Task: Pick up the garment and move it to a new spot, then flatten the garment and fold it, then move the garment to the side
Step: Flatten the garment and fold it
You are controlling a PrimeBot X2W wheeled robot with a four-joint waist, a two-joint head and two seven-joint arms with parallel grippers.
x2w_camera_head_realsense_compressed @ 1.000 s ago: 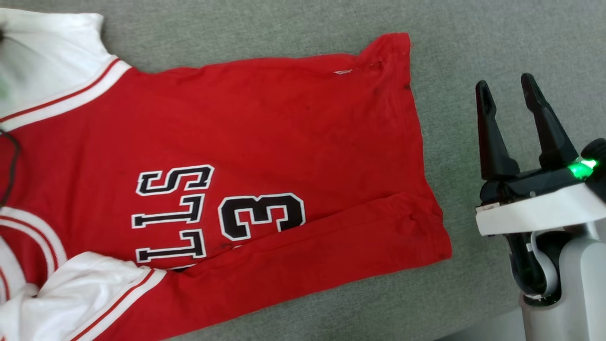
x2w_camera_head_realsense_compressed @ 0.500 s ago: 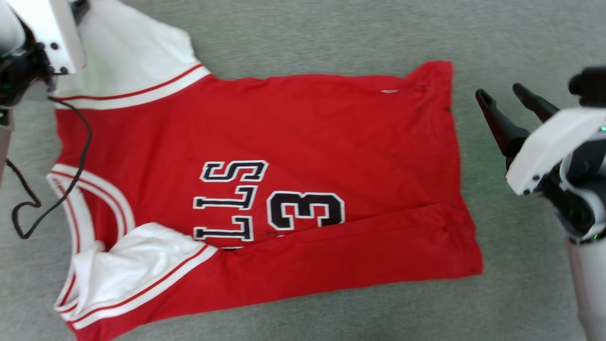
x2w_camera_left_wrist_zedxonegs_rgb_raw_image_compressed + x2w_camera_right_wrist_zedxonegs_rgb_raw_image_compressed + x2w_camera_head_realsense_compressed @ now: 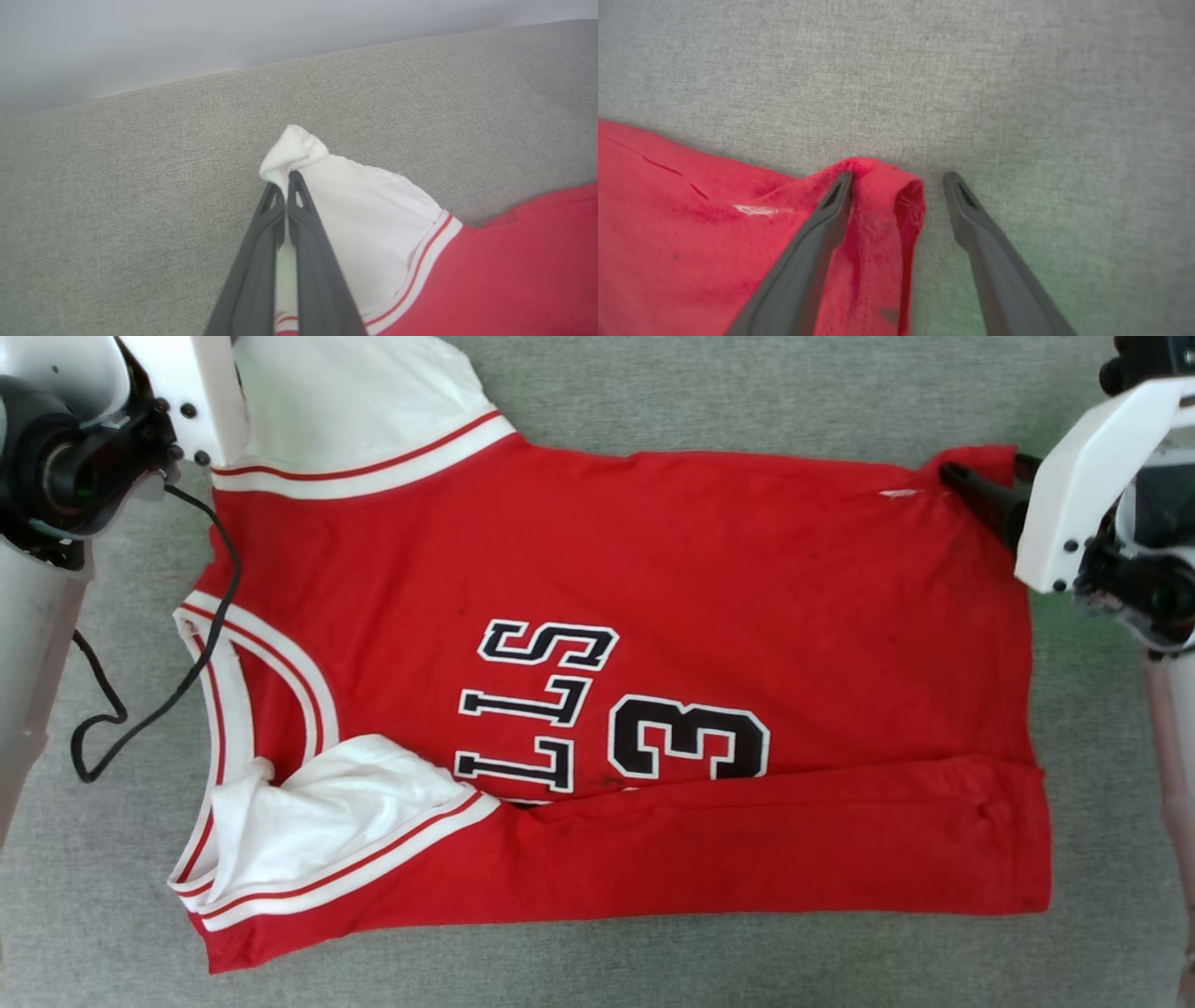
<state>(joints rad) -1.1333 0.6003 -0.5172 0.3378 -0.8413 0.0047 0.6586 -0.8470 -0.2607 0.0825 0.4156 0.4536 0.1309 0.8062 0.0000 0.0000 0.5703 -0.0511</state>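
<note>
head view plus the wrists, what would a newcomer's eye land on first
The red jersey with its black 3 lies spread sideways across the grey fabric surface in the head view. At its upper left, the left gripper is shut on the tip of a white sleeve. At its upper right, the right gripper stands open with the red hem corner between its fingers.

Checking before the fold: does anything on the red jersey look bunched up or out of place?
Yes. The garment isn't flat: its near edge is folded over onto the lettering, the near white sleeve is crumpled by the collar, and a hem corner is bunched at the open right hand.
</note>
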